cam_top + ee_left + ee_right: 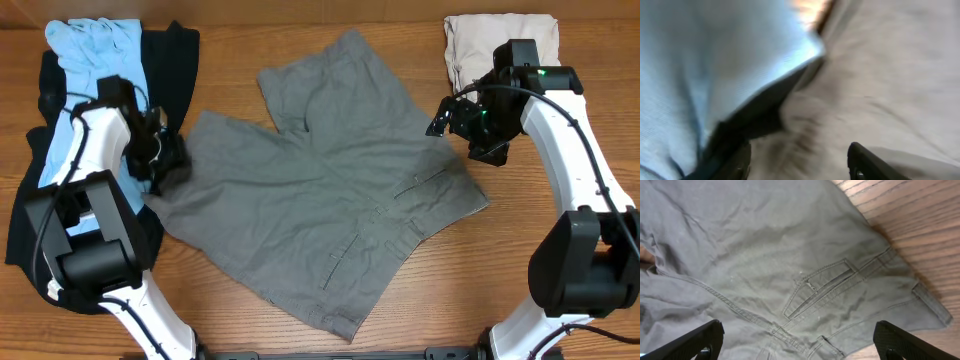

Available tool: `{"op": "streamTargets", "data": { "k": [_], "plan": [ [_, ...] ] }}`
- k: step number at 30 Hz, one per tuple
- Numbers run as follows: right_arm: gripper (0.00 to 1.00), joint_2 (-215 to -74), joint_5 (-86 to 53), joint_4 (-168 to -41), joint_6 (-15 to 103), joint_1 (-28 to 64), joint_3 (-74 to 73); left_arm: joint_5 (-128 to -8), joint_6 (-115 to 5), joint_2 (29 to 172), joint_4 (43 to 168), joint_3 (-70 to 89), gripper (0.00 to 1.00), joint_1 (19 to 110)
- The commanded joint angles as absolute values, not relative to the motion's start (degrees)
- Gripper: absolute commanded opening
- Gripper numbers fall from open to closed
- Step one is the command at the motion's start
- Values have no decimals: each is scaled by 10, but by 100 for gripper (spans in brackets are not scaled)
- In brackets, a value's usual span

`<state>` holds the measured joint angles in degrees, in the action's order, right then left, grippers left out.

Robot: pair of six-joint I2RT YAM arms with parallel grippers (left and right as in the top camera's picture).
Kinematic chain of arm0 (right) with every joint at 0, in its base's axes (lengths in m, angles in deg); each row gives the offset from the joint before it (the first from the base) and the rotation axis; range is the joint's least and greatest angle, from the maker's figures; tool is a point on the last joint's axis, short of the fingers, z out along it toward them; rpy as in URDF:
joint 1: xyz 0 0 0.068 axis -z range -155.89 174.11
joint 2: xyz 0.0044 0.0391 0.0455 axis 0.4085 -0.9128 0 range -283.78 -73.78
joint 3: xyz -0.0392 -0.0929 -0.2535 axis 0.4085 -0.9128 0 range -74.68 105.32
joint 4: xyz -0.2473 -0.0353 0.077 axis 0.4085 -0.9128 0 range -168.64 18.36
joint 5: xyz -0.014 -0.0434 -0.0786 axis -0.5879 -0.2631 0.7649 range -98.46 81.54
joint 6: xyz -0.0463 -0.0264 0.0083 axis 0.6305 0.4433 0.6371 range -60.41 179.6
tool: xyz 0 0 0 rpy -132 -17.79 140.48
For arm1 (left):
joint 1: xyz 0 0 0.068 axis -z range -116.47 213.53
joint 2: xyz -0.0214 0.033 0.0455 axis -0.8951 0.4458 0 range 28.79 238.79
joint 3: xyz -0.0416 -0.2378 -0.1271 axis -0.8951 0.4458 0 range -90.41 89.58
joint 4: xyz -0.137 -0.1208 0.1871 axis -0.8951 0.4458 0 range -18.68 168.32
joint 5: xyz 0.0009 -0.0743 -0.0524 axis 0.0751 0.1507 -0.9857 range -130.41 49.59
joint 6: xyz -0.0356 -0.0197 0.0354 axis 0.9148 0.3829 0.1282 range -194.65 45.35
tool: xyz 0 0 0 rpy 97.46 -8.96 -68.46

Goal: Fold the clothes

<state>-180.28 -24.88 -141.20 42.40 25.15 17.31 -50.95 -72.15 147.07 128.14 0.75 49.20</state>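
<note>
The grey shorts (330, 200) lay spread flat in the middle of the wooden table (230, 45). One leg reached toward the upper centre of the overhead frame, the other toward the left, and the waistband ran down the lower right side. At the upper left a light blue garment (90, 45) sat on a black garment (175, 50) that trailed down the left edge. A folded beige cloth (495, 40) rested at the upper right.

The left gripper (165, 160) stood at the left edge of the shorts, where the grey cloth met the black. Its wrist view was blurred. The two dark fingers (870, 165) stood apart at the bottom of that frame, with grey fabric (880, 75) filling the space between and above them. Light blue cloth (700, 65) and a black fold (760, 110) lay to the upper left. Whether the fingertips touched the cloth could not be told.

The right gripper (450, 115) hung by the shorts' right edge, just below the beige cloth. In its wrist view the fingers (695, 340) were spread wide, one in each bottom corner. The shorts (765, 255) lay beyond them, apart from the tips. A stitched pocket (825, 285) sat near the centre, and bare wood (920, 220) showed at the upper right.
</note>
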Motion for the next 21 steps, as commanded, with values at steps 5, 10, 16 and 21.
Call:
{"op": "streamTargets", "data": {
  "k": [5, 10, 16, 21],
  "plan": [
    [100, -1652, -243, -1465, 404, 244, 187, -518, -750, 1388, 1354, -112, 72, 533],
    [100, -1578, -202, -1531, 369, 196, 187, -518, -751, 1296, 1363, -118, 76, 553],
    [100, -1539, -121, -1600, 272, 78, 168, -518, -751, 1218, 1395, -118, 78, 564],
    [100, -1536, -121, -1570, 202, 11, 73, -517, -751, 1194, 1423, -118, 82, 564]
  ]
}}
